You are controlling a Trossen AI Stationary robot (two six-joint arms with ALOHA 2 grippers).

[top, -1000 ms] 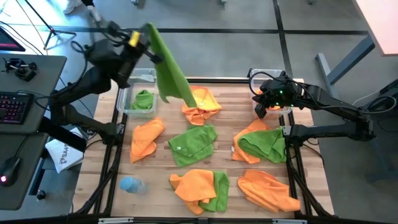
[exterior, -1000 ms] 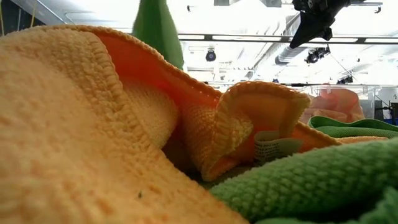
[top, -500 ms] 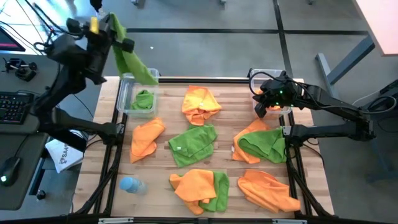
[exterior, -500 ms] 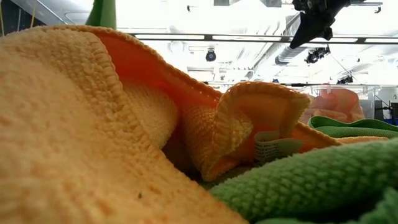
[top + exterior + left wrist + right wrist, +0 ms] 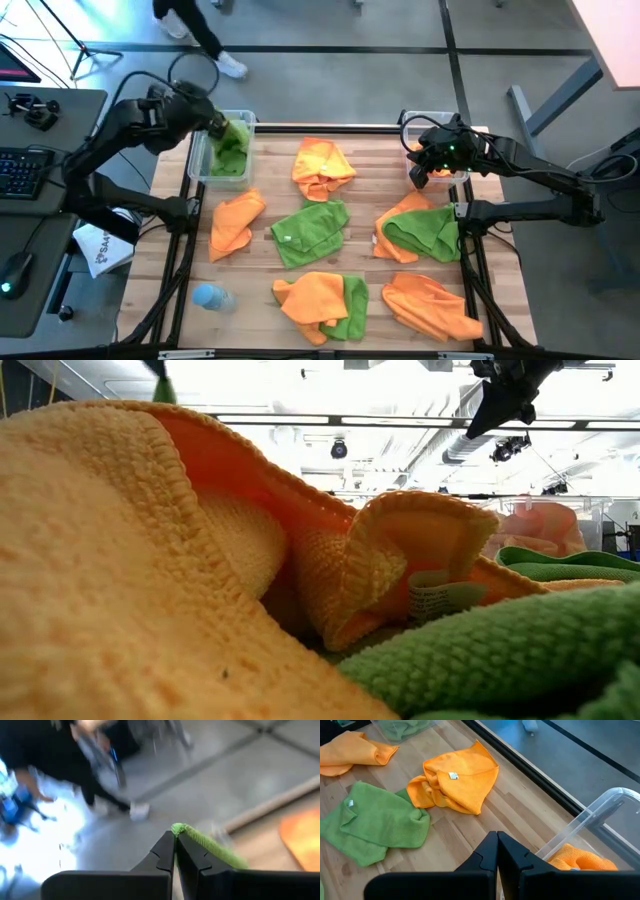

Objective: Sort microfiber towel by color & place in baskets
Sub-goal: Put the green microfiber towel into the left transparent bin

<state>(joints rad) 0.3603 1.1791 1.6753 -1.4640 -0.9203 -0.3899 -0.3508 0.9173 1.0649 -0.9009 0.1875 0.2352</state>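
We count two baskets [image 5: 243, 119] [image 5: 412, 121], five orange towels [image 5: 322, 167] and three green towels [image 5: 310, 231] on the worktop [image 5: 365, 205], the left claw [image 5: 222, 124] clamped on a fourth green towel [image 5: 234, 141], and the right claw [image 5: 420, 172] closed, empty.

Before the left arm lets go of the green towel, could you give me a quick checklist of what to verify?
1. Left gripper shut on green towel: ok.
2. Towel over left basket: ok.
3. Left basket holds only green: ok, as far as visible.
4. Towel fully inside the rim: cannot tell.
5. Right gripper shut, empty, waiting at right basket with an orange towel inside: ok.
6. Person walking beyond the table, clear of arms: ok.
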